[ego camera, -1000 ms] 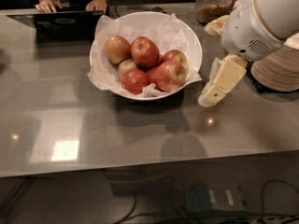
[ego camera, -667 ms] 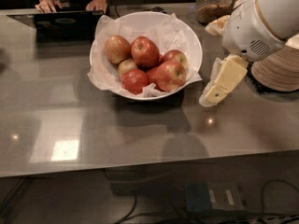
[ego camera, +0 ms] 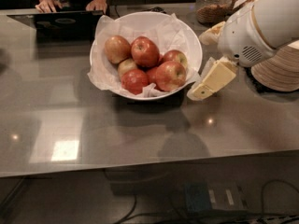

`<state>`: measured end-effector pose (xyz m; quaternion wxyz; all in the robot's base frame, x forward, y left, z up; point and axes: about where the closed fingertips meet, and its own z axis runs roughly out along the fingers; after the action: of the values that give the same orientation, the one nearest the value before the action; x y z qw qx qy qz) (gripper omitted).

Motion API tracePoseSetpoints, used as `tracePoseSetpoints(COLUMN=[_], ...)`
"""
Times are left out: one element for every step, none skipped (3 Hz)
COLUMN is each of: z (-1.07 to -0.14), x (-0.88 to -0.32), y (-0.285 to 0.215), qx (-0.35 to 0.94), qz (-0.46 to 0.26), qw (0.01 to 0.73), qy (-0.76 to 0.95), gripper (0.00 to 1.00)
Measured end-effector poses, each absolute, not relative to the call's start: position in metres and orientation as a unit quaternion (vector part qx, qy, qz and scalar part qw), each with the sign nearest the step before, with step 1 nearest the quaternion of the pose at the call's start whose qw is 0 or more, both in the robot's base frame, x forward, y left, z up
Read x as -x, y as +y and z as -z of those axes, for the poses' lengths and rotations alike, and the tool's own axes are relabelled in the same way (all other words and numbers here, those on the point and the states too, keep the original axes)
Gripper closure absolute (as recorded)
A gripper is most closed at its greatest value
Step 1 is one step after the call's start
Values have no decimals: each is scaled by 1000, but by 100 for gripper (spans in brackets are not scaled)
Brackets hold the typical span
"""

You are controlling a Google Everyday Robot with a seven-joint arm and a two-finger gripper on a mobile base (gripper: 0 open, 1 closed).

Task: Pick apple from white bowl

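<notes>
While the gripper hung just outside the white bowl at its 4 o'clock, mostly open, the apple lay inside at 4 o'clock, touching other apples. Advised: clear the rim, descend vertically, straddle that one alone.

No text, label, brand, number or sign can be read.
- Laptop, behind and left of the white bowl: faint oval mark on the dark lid, too dim to read.
- Glass jar, behind and right of the bowl: nothing legible.
- Pincer, just right of the bowl's rim, well above the tabletop: pale yellow, no legible marking.
</notes>
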<state>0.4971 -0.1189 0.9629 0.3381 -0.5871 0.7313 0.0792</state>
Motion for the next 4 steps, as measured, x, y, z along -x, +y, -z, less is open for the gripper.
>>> tracePoseSetpoints(z=[-959,-954,-949,-944], x=[-501,-507,-516,-523], y=[-115,-108,-100,-90], qx=[578,579,587,596], qz=[-84,-92,-97,-106], qw=[350,357,364,368], qy=[732,727,717,706], gripper=[37,31,27,25])
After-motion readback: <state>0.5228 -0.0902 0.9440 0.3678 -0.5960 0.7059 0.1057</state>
